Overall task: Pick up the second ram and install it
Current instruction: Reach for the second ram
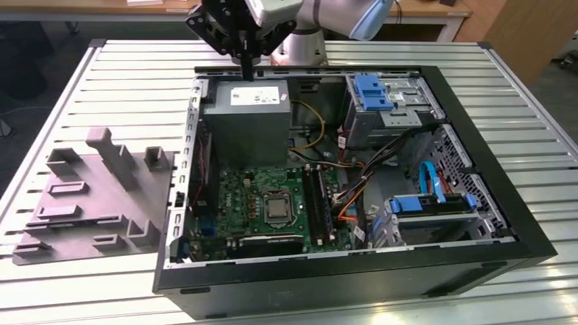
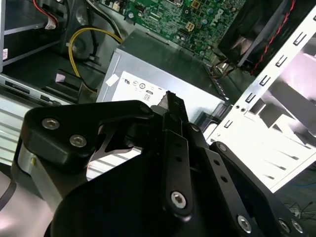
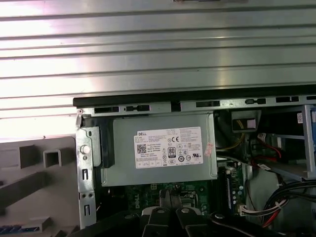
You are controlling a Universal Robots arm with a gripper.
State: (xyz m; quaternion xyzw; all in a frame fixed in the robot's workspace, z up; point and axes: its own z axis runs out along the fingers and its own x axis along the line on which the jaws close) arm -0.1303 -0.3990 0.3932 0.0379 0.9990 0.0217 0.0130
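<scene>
Slatted metal table (image 1: 505, 81) carries an open computer case (image 1: 343, 274) lying on its side. A grey holder tray (image 1: 91, 203) sits just beside the case on the exterior view's left. The gripper (image 1: 246, 73) hangs above the case's far rim, over the power supply (image 1: 246, 122) and clear of it. Its fingers are pressed together, with no stick between them that I can make out.

I take the second ram (image 3: 14, 229) to be the dark blue strip on the holder tray at the very edge of the first wrist view, well apart from the gripper. Too little of it shows to be sure.

By that reading the task is barely begun: the pickup is not yet made, and the seating is left to do as well. On the motherboard (image 1: 262, 186), long dark memory slots (image 1: 315, 196) run beside the processor socket (image 1: 275, 206). I cannot tell whether one of them already holds a stick.

The air over the tray is open, though its upright posts (image 1: 113, 156) stand among the pockets and would crowd a low sideways pass. Inside the case the slots are hemmed in. The power supply's wall rises at their far end, and orange and black cables (image 1: 348, 203) lie just beside them on the exterior view's right. The drive cage (image 1: 372, 91) stands beyond those. With the case walls ringing it all, straight down from above looks like the only free way in
</scene>
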